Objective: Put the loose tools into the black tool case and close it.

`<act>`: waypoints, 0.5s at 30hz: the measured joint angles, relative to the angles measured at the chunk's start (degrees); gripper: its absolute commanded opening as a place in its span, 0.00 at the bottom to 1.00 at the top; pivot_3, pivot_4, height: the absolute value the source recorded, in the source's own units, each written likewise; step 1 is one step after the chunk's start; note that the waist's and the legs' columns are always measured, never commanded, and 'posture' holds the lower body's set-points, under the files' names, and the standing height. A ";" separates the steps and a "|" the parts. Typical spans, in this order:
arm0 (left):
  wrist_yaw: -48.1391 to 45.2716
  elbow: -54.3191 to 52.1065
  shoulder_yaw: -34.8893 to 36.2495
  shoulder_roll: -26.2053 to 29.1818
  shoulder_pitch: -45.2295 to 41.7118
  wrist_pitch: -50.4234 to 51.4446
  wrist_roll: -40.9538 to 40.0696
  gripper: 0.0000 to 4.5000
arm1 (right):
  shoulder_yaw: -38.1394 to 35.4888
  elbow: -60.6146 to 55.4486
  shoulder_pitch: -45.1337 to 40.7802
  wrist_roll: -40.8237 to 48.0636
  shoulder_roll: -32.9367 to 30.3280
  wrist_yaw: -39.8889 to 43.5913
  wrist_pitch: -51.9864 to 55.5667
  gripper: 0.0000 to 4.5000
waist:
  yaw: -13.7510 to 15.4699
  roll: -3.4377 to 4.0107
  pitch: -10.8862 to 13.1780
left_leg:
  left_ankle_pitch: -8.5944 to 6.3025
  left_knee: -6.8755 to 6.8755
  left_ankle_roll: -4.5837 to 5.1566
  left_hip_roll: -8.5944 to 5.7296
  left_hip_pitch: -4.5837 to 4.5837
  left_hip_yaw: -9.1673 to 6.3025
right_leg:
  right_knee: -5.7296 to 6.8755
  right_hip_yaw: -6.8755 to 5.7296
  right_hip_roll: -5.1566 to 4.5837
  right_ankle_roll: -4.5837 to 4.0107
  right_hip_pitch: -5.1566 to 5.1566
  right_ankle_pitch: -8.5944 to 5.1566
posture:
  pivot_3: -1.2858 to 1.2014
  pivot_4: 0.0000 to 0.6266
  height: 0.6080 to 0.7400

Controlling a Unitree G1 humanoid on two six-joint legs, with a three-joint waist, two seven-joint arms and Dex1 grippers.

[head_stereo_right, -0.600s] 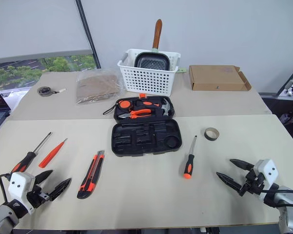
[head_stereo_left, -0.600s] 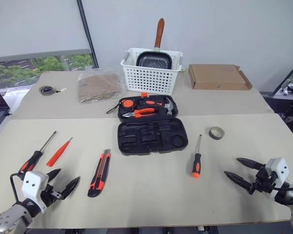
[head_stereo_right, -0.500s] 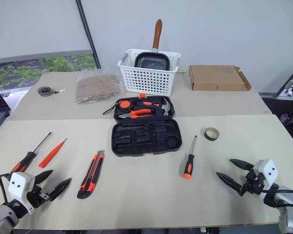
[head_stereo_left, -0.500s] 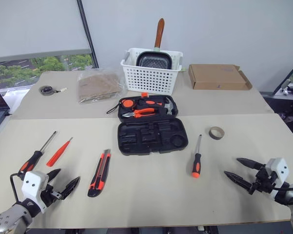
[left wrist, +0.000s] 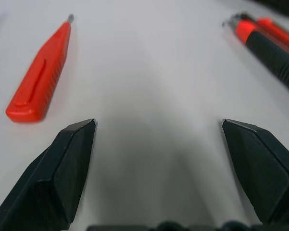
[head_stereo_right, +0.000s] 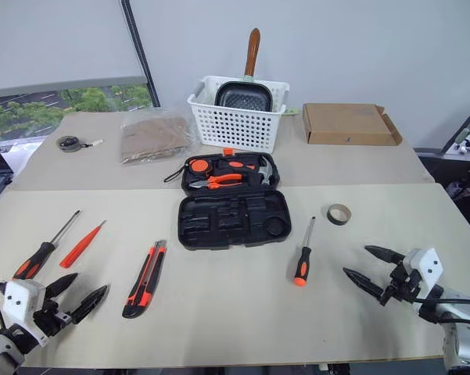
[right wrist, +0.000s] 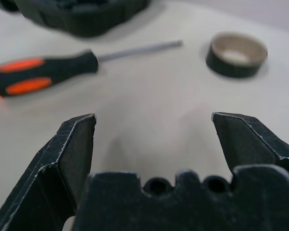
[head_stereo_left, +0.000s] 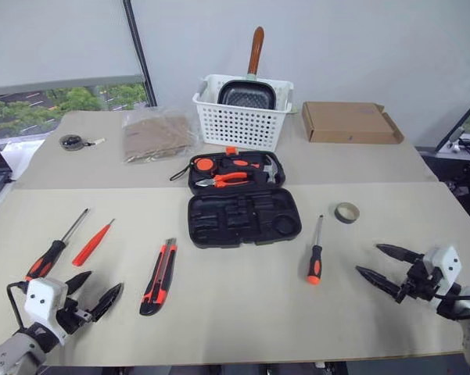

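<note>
Black tool case (head_stereo_left: 244, 219) lies open mid-table; loose tools scattered. Left gripper (head_stereo_left: 94, 294), right gripper (head_stereo_left: 386, 266) spread wide, empty. Risk: flat utility knife (head_stereo_left: 159, 276) skidding under fingertips.

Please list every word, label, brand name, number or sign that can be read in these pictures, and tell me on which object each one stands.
No readable text shows in any view.
Black tool case: no legible marking.
Cardboard box: plain, no print that can be read.
Utility knife and screwdrivers: no legible brand.
Tape roll: no lettering seen.
White basket: no label seen.
</note>
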 measured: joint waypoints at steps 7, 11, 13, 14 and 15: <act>9.23 -2.78 8.66 0.34 -6.89 6.29 -7.48 1.00 | 7.08 -13.43 -7.88 4.46 -0.03 2.00 9.93 0.99 | 0.06 0.01 0.02 | 0.03 -0.01 -0.03 0.00 -0.01 -0.06 | 0.02 -0.03 0.02 0.27 0.05 0.18 | 0.52 0.24 0.70; 16.99 1.78 11.86 0.89 -9.78 8.78 -6.04 1.00 | 11.67 -20.40 -12.55 7.25 0.01 2.96 15.44 0.99 | 0.08 -0.02 0.02 | 0.00 -0.01 -0.02 -0.01 -0.08 -0.05 | -0.01 -0.05 0.08 0.25 0.10 0.19 | 0.52 0.24 0.70; 19.19 4.62 12.32 1.36 -9.85 9.22 -4.26 1.00 | 13.80 -22.92 -14.52 8.21 0.19 3.32 17.86 0.99 | 0.06 -0.05 0.02 | -0.05 -0.01 0.03 -0.01 -0.13 -0.01 | -0.01 -0.06 0.11 0.24 0.10 0.18 | 0.52 0.24 0.70; 19.86 5.69 12.30 1.59 -9.85 9.69 -3.09 1.00 | 15.11 -24.26 -15.72 9.07 0.46 3.41 19.50 0.99 | 0.08 -0.08 0.02 | -0.09 -0.01 -0.03 -0.02 -0.14 -0.01 | -0.02 -0.07 0.10 0.23 0.08 0.18 | 0.52 0.24 0.70; 20.08 6.75 12.21 1.87 -10.02 10.04 -2.43 1.00 | 16.08 -25.30 -16.89 9.99 0.72 3.41 20.97 0.99 | 0.07 -0.10 0.03 | -0.11 0.00 -0.06 -0.02 -0.14 -0.01 | -0.02 -0.08 0.09 0.22 0.06 0.18 | 0.52 0.24 0.70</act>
